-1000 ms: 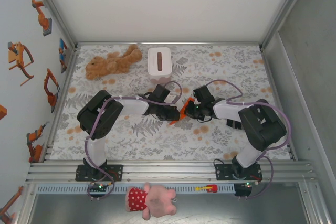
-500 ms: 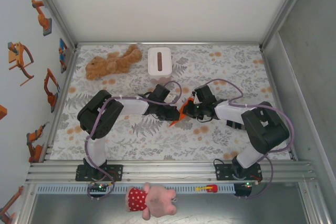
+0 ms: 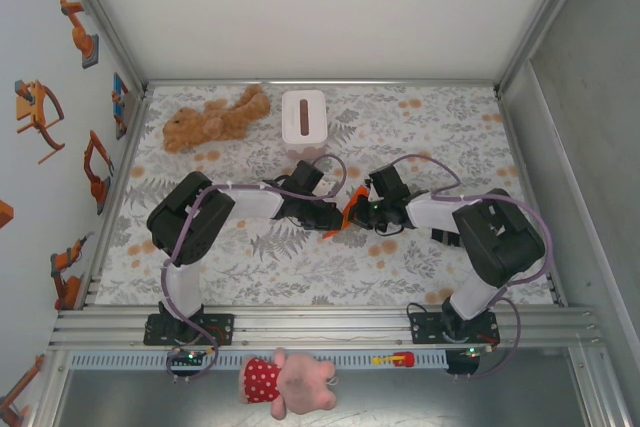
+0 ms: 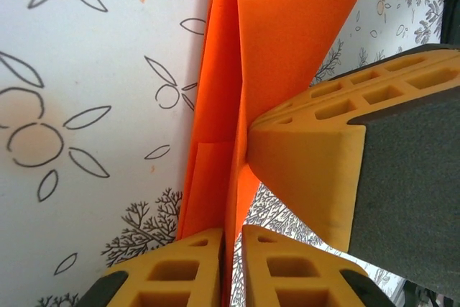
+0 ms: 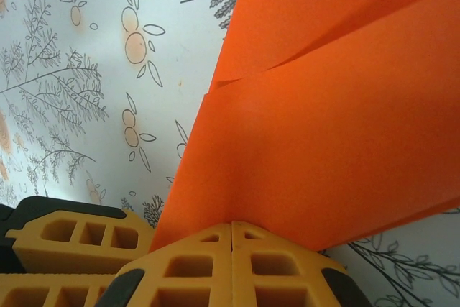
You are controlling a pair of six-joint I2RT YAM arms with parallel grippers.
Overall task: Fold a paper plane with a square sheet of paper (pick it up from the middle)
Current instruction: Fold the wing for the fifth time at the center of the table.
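Note:
The square sheet of paper (image 3: 349,214) is bright orange and folded into a narrow, layered dart shape, held just above the middle of the table between both grippers. My left gripper (image 3: 337,217) grips its lower edge; in the left wrist view the paper (image 4: 287,34) runs between the nearly closed fingertips of that gripper (image 4: 232,231), with a thin slit beside it. My right gripper (image 3: 363,213) is shut on the opposite edge; in the right wrist view the paper (image 5: 323,120) fans out from that gripper's (image 5: 231,224) pressed fingertips. One right finger (image 4: 309,163) presses against the paper close to the left jaws.
A white tissue box (image 3: 303,117) and a brown teddy bear (image 3: 215,117) lie at the back of the flowered tablecloth (image 3: 250,267). A pink plush toy (image 3: 290,382) lies in front of the rail. Metal frame walls close in both sides.
The right arm's elbow swung slightly outward and came back. The paper and both grippers stay at nearly the same spot.

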